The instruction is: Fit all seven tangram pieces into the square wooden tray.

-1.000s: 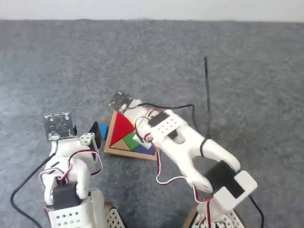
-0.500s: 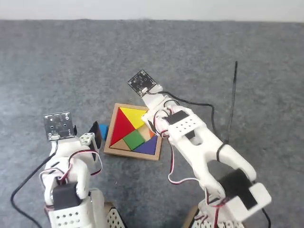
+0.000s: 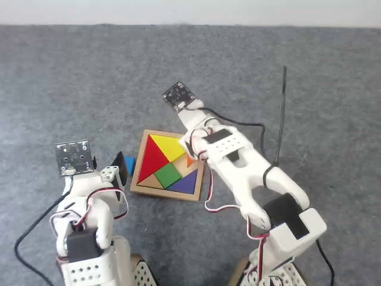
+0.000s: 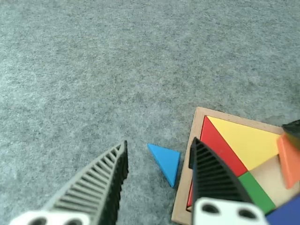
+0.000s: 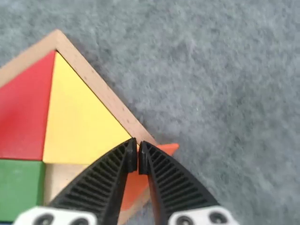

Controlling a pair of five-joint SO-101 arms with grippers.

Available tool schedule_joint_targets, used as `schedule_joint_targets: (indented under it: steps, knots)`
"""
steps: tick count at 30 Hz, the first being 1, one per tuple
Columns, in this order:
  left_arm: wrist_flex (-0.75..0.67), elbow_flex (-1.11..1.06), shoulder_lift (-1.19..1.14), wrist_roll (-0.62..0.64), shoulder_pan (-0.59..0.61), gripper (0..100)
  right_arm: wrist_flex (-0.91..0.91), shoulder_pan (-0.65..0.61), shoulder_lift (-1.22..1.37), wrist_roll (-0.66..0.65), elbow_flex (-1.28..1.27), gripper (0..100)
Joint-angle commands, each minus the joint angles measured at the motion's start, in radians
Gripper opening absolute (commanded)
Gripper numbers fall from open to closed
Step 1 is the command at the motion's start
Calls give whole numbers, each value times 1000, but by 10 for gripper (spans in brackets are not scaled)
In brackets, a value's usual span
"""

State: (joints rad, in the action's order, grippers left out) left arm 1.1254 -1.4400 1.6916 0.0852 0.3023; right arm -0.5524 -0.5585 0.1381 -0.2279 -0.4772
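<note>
"Is anything crowding the blue triangle [image 4: 166,161]?"
"The tray [image 4: 180,204] wall is sitting just beside it on 1 side; bare carpet [image 4: 93,70] is lying open on the other."
"And the tray's far corner?"
"The right arm [image 3: 238,173] is hanging over it."

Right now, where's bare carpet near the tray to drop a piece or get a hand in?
Free: carpet beyond the tray far edge, wide and bare; a narrower patch between its near edge and the arm bases. Crowded: tray's left side, blue triangle below the open left gripper; right edge, shut right gripper over the orange piece.
</note>
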Motion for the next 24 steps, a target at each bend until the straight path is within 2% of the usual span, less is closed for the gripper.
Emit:
schedule_joint_targets:
  steps: [1, 5, 11, 16, 19, 20, 23, 24]
  knots:
    - [-23, 5, 11, 11, 2, 206, -91, 21, 2, 11, 68, 8]
    - [-23, 5, 11, 11, 2, 206, -128, 2, 1, 20, 72, 8]
    - [-23, 7, 11, 11, 2, 206, -128, -24, 1, 215, 72, 8]
    - [-23, 7, 11, 11, 2, 206, -128, -24, -2, 213, 106, 8]
    - [-23, 7, 11, 11, 2, 206, -186, 16, -50, 213, 133, 8]
    - [-23, 7, 11, 11, 2, 206, -208, 24, -81, 196, 133, 8]
    - [-23, 7, 11, 11, 2, 206, -239, 38, -193, -5, 78, 8]
    - [-23, 7, 11, 11, 2, 206, -243, 39, -239, -26, 51, 8]
